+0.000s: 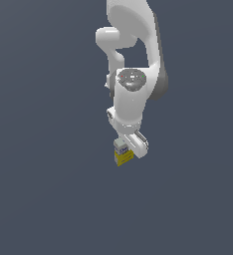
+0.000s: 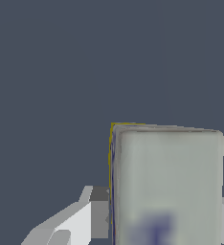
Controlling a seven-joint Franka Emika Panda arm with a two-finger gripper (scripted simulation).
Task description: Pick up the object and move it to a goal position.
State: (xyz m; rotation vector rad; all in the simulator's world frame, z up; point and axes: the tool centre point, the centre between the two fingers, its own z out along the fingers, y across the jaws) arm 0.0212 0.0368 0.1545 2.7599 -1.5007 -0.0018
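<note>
Plain dark grey-blue surround, no features. One arm, one carton (image 1: 122,153). Gripper (image 1: 126,151) fingers closed against the carton's sides.

— What is there apart from the job itself?
— Only a plain dark blue-grey backdrop (image 1: 44,199), flat and even from twelve o'clock round to six in the exterior view.
— And through the wrist view?
— The same slate surface (image 2: 47,72), uniform, with no marks or edges that I can make out.
</note>
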